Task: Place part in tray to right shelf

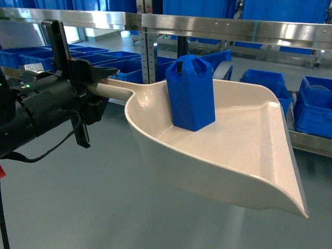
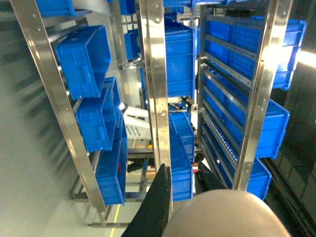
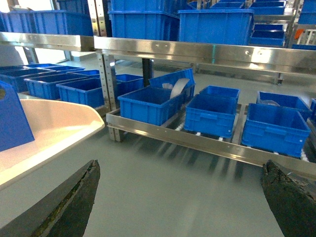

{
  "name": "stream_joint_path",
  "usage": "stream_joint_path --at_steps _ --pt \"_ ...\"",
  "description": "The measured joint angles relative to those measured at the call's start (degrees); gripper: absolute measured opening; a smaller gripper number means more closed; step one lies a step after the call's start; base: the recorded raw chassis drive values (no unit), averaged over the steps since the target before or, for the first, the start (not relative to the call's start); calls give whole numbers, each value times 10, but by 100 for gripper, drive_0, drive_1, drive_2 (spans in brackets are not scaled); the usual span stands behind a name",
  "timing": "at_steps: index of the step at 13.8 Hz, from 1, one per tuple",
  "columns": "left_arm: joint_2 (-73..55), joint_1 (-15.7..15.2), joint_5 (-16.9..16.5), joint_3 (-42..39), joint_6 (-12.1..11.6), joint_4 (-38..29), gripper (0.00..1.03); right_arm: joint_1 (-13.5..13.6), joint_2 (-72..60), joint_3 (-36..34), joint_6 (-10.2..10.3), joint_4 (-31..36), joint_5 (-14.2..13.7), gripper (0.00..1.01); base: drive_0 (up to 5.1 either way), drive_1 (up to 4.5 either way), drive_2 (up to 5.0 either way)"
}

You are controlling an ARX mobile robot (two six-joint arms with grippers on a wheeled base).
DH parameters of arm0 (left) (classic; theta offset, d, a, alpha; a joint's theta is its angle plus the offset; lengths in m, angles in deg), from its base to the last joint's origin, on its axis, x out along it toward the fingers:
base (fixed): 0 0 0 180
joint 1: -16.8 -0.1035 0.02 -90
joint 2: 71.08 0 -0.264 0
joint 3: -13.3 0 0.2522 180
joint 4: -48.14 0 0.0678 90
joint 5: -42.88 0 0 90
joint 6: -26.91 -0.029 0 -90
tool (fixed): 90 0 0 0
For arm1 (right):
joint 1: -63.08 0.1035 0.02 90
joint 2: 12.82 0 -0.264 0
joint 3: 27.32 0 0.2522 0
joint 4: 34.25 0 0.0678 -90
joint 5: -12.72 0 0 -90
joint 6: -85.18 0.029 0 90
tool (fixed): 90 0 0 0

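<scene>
Left claw (image 1: 96,85) is clamped on the tray (image 1: 249,155) handle, black fingers pinching the cream shaft from both sides, and it holds the tray up in the air, off the floor. From the head camera I see the tray's wide lip pointing right and toward me, the bowl tilted slightly so the lip sits lower than the handle. Standing upright in the back of the bowl, close to where the handle joins, is the part (image 1: 191,93), its looped top below the upper steel rail behind it.

On the left wrist camera the rounded end of the handle (image 2: 227,215) fills the bottom edge, with one dark finger (image 2: 157,202) alongside it and racks of crates (image 2: 86,59) beyond.

Right claw (image 3: 180,197) is spread wide: its two dark fingers sit far apart at the bottom corners of its own camera view, holding nothing, with grey floor between them. That view shows the tray's rim (image 3: 59,128) and a corner of the part (image 3: 12,121) at the left. Ahead is the shelf (image 3: 197,143), its steel front rail low, carrying blue crates (image 3: 148,101).
</scene>
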Motion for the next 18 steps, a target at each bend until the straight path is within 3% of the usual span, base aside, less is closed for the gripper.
stream_joint_path --at_steps 18 --pt "0 0 1 0 0 0 13 0 0 0 0 0 0 98 -163 -163 -163"
